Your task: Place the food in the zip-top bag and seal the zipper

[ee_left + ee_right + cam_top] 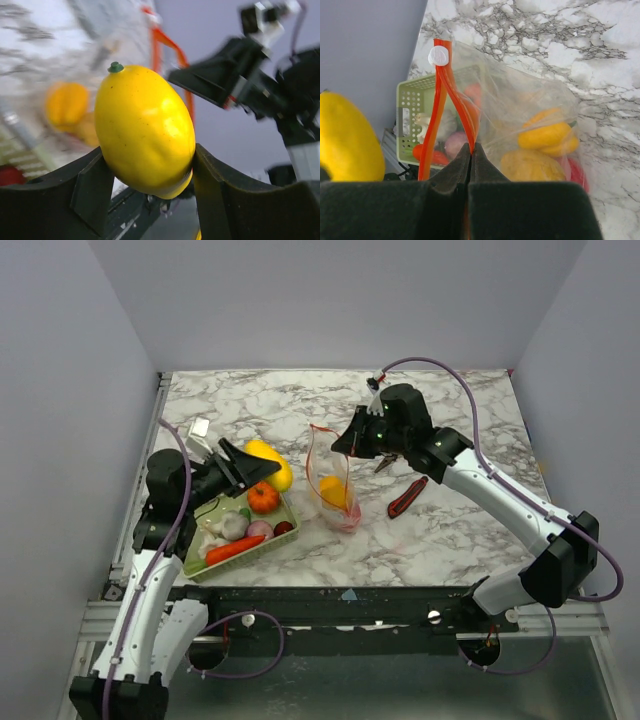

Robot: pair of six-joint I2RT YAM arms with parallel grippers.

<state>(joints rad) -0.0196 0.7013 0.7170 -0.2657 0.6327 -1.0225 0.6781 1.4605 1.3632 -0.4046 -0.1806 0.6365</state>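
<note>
The job is partly done, by my judgement. A few yellow pieces (545, 135) already lie at the bottom of the zip-top bag (530, 115), below and ahead of my right claw (471, 155). That claw is pressed together on the bag's mouth edge, pinching the zipper (440, 110), whose two red-orange strips part just beyond my fingertips, so the mouth hangs open.

My left claw (150, 175) is partly spread and pinches a yellow lemon (145, 130) between its pads, stem end up. The bag stands ahead of this claw, apart from it, with my right claw just past the bag's rim.

What is left: drop the lemon in, then fetch the orange pumpkin (263, 497), the carrot (235, 548) and the other bits in the green basket (240, 565), which sits below and behind my left claw. The zipper is not yet sealed.
</note>
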